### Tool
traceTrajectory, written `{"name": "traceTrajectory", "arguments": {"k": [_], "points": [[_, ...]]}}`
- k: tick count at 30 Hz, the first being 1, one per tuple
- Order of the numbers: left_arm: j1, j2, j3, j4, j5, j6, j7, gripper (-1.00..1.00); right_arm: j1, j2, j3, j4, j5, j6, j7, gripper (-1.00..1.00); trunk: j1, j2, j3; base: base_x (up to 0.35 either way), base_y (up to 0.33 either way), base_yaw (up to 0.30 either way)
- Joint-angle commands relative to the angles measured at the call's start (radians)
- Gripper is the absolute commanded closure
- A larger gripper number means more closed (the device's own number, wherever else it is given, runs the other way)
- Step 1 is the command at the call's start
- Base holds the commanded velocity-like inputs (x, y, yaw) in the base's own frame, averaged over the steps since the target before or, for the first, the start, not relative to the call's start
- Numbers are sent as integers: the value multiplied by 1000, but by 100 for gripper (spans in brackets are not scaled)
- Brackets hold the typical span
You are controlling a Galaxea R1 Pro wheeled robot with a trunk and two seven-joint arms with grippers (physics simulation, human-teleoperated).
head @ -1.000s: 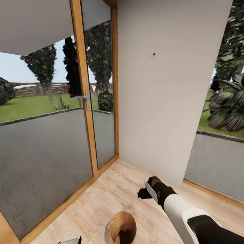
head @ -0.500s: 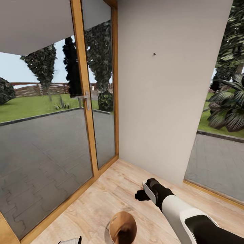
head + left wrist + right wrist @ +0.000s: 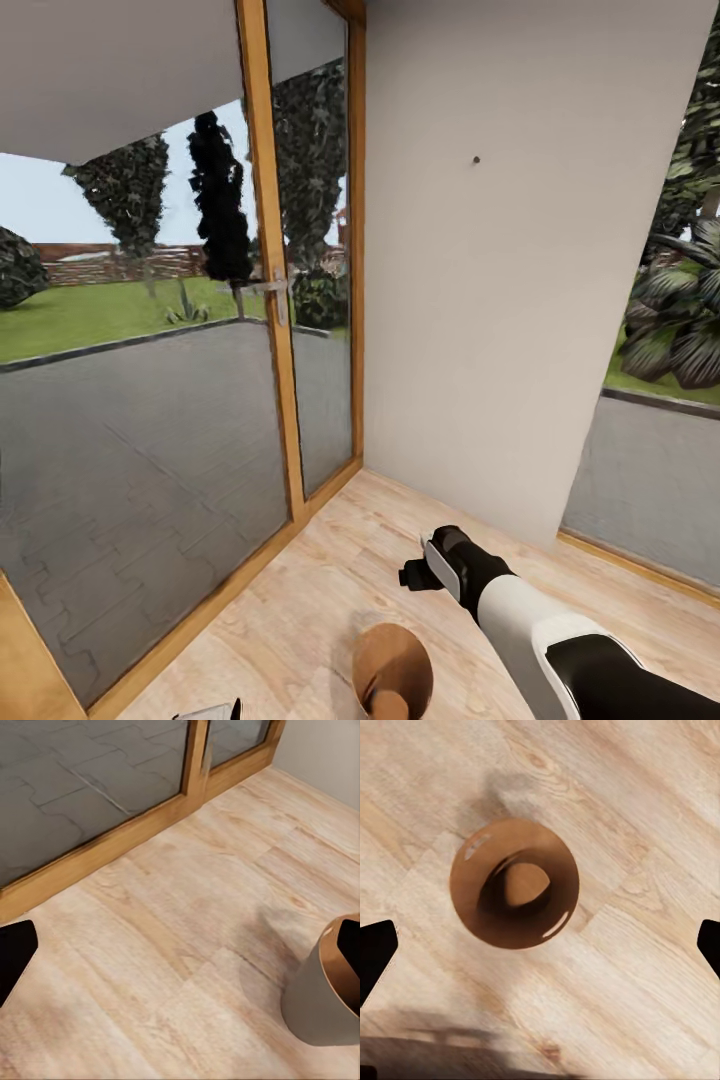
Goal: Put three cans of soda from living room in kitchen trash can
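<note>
Glass doors (image 3: 150,420) in a wood frame (image 3: 275,300) run down the left side of the head view, paving and lawn beyond them, and their bottom rail meets the plank floor (image 3: 330,590). Low at the left edge, a sliver of the left gripper (image 3: 215,712) peeks in; in the left wrist view its dark fingertips (image 3: 15,952) sit far apart at the two sides of the frame, so it's spread wide, with the tash can (image 3: 330,990) just beside one tip, grey wall and orange rim upright on the boards. Centre now: the tash can (image 3: 392,672) stands on open floor, clear of the doors and of the white wall (image 3: 500,300) behind. Right of it, the right arm (image 3: 520,610) reaches forward, and the right wrist view looks straight down into the bin (image 3: 514,883), brown inside, nothing in it. The right gripper is spread too, fingertips (image 3: 373,956) at opposite edges, bare planks all round the can.
</note>
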Motion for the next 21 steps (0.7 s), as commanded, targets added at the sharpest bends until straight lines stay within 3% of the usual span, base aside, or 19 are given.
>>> {"name": "traceTrajectory", "arguments": {"k": [1,21], "points": [[0,0,0,-1,0,0,0,-100,0,0,0,0,0,0,0,-100,0,0,0,0,190,0],[0,0,-1,-10,-1,-2,0,-100,-1,-15,-8,-7,3,2,0,-100,0,0,0,0,32,0]]}}
